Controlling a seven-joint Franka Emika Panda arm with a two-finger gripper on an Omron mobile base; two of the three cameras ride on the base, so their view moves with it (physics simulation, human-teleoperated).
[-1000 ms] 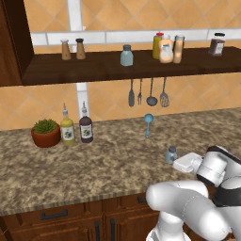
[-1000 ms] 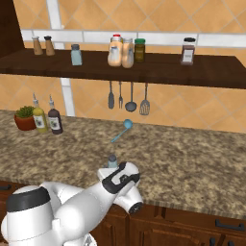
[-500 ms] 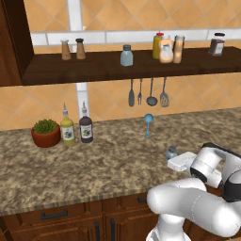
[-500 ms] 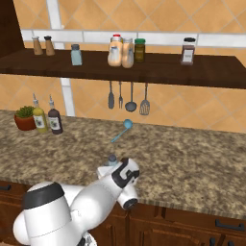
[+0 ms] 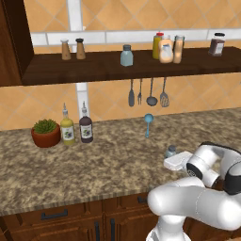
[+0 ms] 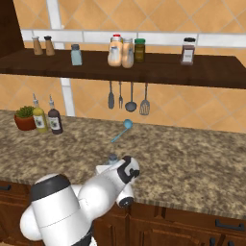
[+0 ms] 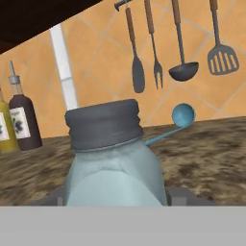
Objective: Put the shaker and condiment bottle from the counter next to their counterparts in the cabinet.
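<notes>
Shaker (image 7: 113, 158) stands upright on the counter (image 5: 94, 169), long axis vertical, grey cap up. In the hand view it sits dead centre and very near, between the gripper (image 7: 115, 198) fingers, whose tips show at its 8 and 4 o'clock, just beside the glass. Jaws part-closed around the shaker body; actual contact cannot be told. In the left base view the shaker (image 5: 171, 151) is at the counter's right part, at about 5 o'clock from the blue spoon (image 5: 148, 123).

Count on the cabinet (image 5: 117, 66) shelf: two brown shakers (image 5: 72, 49), one blue-grey counterpart shaker (image 5: 126, 55), one yellow bottle (image 5: 157, 45), one wide peach bottle (image 5: 165, 50), one slim condiment bottle (image 5: 178, 49), one dark jar (image 5: 217, 44), one brown-green jar with a green lid. All upright.

Hanging utensils (image 5: 147, 92): four. On the counter at the left: one potted plant (image 5: 45, 132), two bottles (image 5: 76, 126).
</notes>
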